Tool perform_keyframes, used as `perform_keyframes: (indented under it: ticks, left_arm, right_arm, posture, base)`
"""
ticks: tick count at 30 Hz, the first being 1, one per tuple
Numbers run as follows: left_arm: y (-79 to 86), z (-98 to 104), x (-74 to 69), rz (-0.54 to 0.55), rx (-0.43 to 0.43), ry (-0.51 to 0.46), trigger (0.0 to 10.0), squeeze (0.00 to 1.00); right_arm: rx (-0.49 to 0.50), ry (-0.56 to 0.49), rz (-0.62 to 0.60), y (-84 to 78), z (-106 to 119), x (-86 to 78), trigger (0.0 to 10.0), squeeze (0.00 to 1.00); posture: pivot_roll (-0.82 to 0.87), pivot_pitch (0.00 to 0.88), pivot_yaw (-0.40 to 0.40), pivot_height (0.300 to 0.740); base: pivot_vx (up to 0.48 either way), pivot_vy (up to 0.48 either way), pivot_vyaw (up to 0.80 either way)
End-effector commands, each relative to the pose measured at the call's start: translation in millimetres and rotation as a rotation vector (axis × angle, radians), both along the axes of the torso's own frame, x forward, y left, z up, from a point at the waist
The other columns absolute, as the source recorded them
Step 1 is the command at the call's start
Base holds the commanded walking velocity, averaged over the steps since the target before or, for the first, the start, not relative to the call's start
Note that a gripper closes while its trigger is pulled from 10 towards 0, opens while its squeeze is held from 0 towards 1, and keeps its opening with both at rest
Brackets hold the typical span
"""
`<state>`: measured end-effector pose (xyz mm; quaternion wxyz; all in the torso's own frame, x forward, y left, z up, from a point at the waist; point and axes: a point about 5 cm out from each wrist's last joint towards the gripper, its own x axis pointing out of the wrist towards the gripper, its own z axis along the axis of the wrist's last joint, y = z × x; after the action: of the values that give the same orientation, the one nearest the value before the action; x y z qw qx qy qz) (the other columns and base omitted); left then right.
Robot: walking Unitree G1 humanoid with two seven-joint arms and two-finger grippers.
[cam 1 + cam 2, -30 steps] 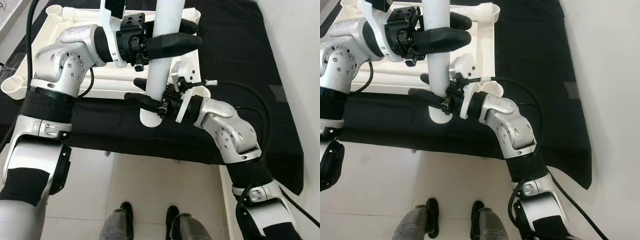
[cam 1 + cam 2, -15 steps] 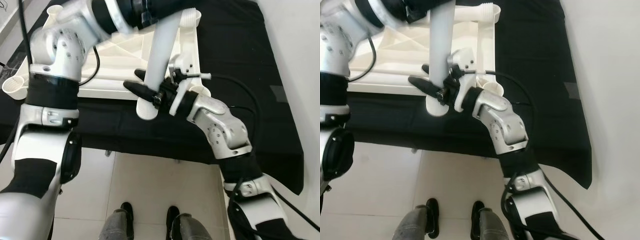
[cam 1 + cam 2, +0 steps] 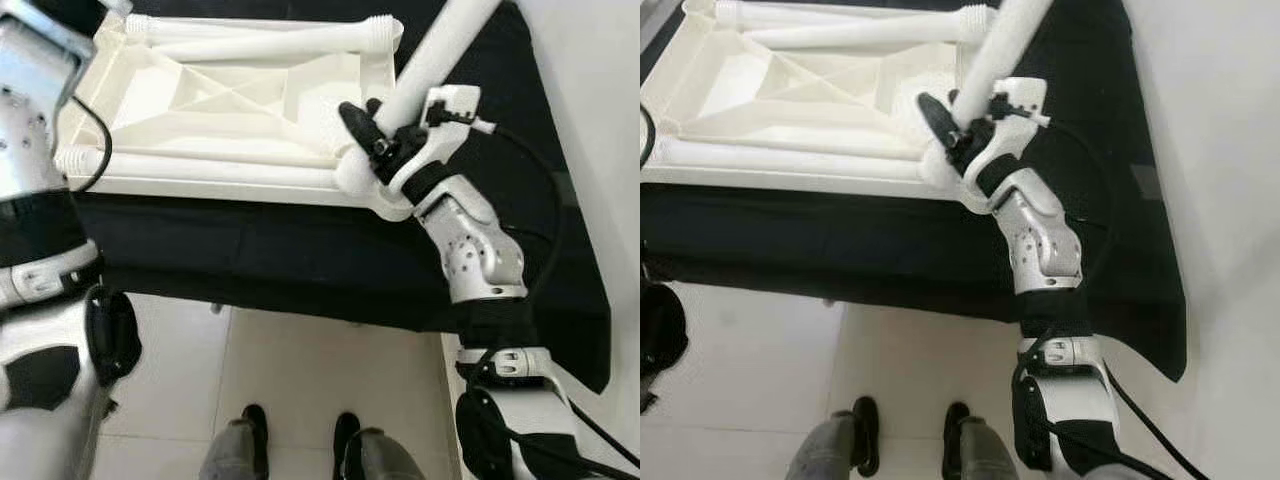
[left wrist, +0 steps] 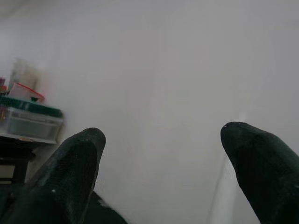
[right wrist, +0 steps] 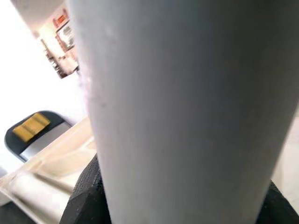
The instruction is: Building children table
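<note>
Black fingers of the right gripper (image 3: 375,140) are clamped on a white leg (image 3: 425,62), gripping it low down, just above its rounded foot. One finger shows dark against the white on the near-left side of the leg; the other is hidden behind it. The leg tilts, its upper end leaning away to the right and running out past the top edge of the head views, its lower end sitting right at the near-right corner of the tabletop (image 3: 200,95). Whether that end is actually seated in the corner socket, I can't tell. In the right wrist view the leg (image 5: 187,112) is a broad pale column, smooth and matte, with a dark fingertip (image 5: 86,198) pressed at its base.

Now the left gripper (image 4: 163,172): its wrist view has two black fingertips spread well apart, nothing between them, aimed at a plain white wall with a shelf of boxes (image 4: 28,116) off to one side. The left arm (image 3: 40,200) itself rises along the left edge of the head view.

The tabletop is white plastic, lying upside down on a black cloth (image 3: 480,100), its ribbed underside and diagonal braces facing up. Three more legs lie flat on it: two (image 3: 270,40) along the far edge, one of them with a threaded end at the right, and another (image 3: 200,168) along the near edge. White tile floor (image 3: 300,380) sits below, and a person's dark shoes (image 3: 295,440) stand at the bottom of the view.
</note>
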<state>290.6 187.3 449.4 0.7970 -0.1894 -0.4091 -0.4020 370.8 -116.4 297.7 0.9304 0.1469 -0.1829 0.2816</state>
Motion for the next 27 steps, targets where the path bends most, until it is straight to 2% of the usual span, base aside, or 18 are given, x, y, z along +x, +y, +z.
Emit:
perform_keyframes:
  ticks: [1,2,3,4,5,6,7,10,13,14,15,16,17,18,19,20,22,27]
  left_arm:
    - [-4.1,-25,0.3,0.03,-0.018,0.083,10.0,1.0]
    - [-4.1,-25,0.3,0.03,-0.018,0.083,10.0,1.0]
    - [-8.0,-56,6.2,0.075,-0.042,0.195,10.0,0.0]
    - [-10.3,-76,7.8,0.108,-0.06,0.273,10.0,0.0]
    - [-10.3,-76,7.8,0.108,-0.06,0.273,10.0,0.0]
    - [-12.7,-95,9.9,0.153,-0.053,0.343,10.0,0.0]
    - [-12.7,-95,9.9,0.153,-0.053,0.343,10.0,0.0]
    - [-15.9,-139,13.8,0.256,-0.066,0.522,10.0,0.0]
    - [-18.5,-150,14.3,0.27,-0.057,0.566,10.0,0.0]
    - [-23.2,-163,14.8,0.291,-0.031,0.61,10.0,0.0]
    - [-23.2,-163,14.8,0.291,-0.031,0.61,10.0,0.0]
    - [-29.4,-175,14.6,0.313,0.018,0.642,10.0,0.0]
    - [-29.4,-175,14.6,0.313,0.018,0.642,10.0,0.0]
    - [-35.2,-185,13.9,0.343,0.073,0.669,10.0,0.0]
    - [-35.2,-185,13.9,0.343,0.073,0.669,10.0,0.0]
    - [-40.9,-199,13.6,0.399,0.142,0.705,10.0,0.0]
    - [-42.4,-202,12.0,0.415,0.146,0.718,10.0,0.0]
    - [-52.1,-206,2.5,0.415,0.205,0.683,10.0,0.0]
  right_arm:
    - [0.073,-0.031,-0.021,-3.6,8,0.1,10.0,0.0]
    - [0.073,-0.031,-0.021,-3.6,8,0.1,10.0,0.0]
    - [0.092,-0.039,-0.055,-8.6,11,1.5,10.0,0.0]
    - [0.104,-0.045,-0.079,-11.8,13,2.5,10.0,0.0]
    - [0.104,-0.045,-0.079,-11.8,13,2.5,10.0,0.0]
    - [0.108,-0.054,-0.101,-14.9,15,3.2,10.0,0.0]
    - [0.108,-0.054,-0.101,-14.9,15,3.2,10.0,0.0]
    - [0.114,-0.066,-0.148,-21.7,18,5.1,10.0,0.0]
    - [0.117,-0.064,-0.158,-23.5,18,5.7,10.0,0.0]
    - [0.121,-0.059,-0.169,-25.2,18,6.6,10.0,0.0]
    - [0.121,-0.059,-0.169,-25.2,18,6.6,10.0,0.0]
    - [0.118,-0.052,-0.181,-26.7,17,7.7,10.0,0.0]
    - [0.118,-0.052,-0.181,-26.7,17,7.7,10.0,0.0]
    - [0.117,-0.047,-0.192,-28.1,17,8.8,10.0,0.0]
    - [0.117,-0.047,-0.192,-28.1,17,8.8,10.0,0.0]
    - [0.121,-0.018,-0.2,-29.3,14,11.1,10.0,0.0]
    - [0.12,-0.009,-0.202,-29.3,12,12.0,10.0,0.0]
    - [0.138,0.001,-0.194,-26.3,9,13.2,10.0,0.0]
  posture:
    - [0.04,0.224,-0.025,0.74]
    - [0.04,0.224,-0.025,0.74]
    - [0.04,0.217,-0.029,0.74]
    - [0.04,0.216,-0.029,0.74]
    - [0.04,0.216,-0.029,0.74]
    - [0.04,0.212,-0.029,0.74]
    - [0.04,0.212,-0.029,0.74]
    - [0.04,0.205,-0.028,0.74]
    - [0.04,0.201,-0.027,0.74]
    - [0.04,0.199,-0.03,0.74]
    - [0.04,0.199,-0.03,0.74]
    - [0.04,0.197,-0.028,0.74]
    - [0.04,0.197,-0.028,0.74]
    - [0.04,0.199,-0.028,0.74]
    - [0.04,0.199,-0.028,0.74]
    - [0.05,0.195,-0.026,0.74]
    - [0.05,0.195,-0.024,0.74]
    - [0.06,0.191,-0.016,0.74]
  base:
    - [0.0,0.0,0.0]
    - [0.0,0.0,0.0]
    - [0.0,0.0,0.0]
    - [0.0,0.0,0.0]
    - [0.0,0.0,0.0]
    - [0.0,0.0,0.0]
    - [0.0,0.0,0.0]
    - [0.0,0.0,0.0]
    - [0.0,0.0,0.0]
    - [0.0,0.0,0.0]
    - [0.0,0.0,0.0]
    - [0.0,0.0,0.0]
    - [0.0,0.0,0.0]
    - [0.0,0.0,0.0]
    - [0.0,0.0,0.0]
    - [0.0,0.0,0.0]
    - [0.0,0.0,0.0]
    - [0.0,0.0,-0.32]
